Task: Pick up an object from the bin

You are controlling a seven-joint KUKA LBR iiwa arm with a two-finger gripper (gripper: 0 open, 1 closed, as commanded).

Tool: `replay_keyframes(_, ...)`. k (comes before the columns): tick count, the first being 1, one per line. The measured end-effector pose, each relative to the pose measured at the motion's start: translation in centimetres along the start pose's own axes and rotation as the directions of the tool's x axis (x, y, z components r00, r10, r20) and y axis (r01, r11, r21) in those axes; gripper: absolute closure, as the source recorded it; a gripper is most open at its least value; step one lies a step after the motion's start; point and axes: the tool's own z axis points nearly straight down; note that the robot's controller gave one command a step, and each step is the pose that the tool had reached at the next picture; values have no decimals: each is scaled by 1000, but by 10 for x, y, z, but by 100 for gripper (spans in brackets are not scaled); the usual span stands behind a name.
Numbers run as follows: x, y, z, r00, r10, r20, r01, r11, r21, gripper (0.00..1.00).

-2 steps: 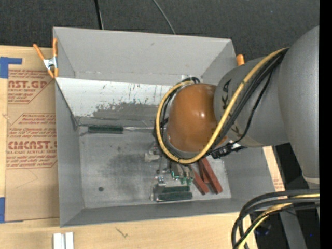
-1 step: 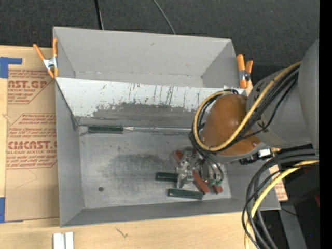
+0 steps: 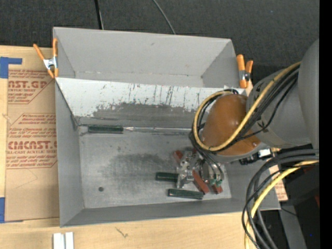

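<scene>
Working w/ jaws low in bin (image 3: pixel 67 154) floor's lower-right corner, among dark green sticks (image 3: pixel 185 193) & red bits (image 3: pixel 201 185). Can't tell if open or shut. Centre on one stick, crosswise, clear of neighbours, before closing.

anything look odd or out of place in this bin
One dark green pen-like stick lies alone in the grey metal bin, at the foot of its back wall, far from the small heap of dark green and red pieces by the tool. The back wall is scuffed with dark streaks.
</scene>
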Motion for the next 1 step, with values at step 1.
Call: replay_keyframes(1,-24,10,-201,1000,27,-6,-27,1000,2,100)
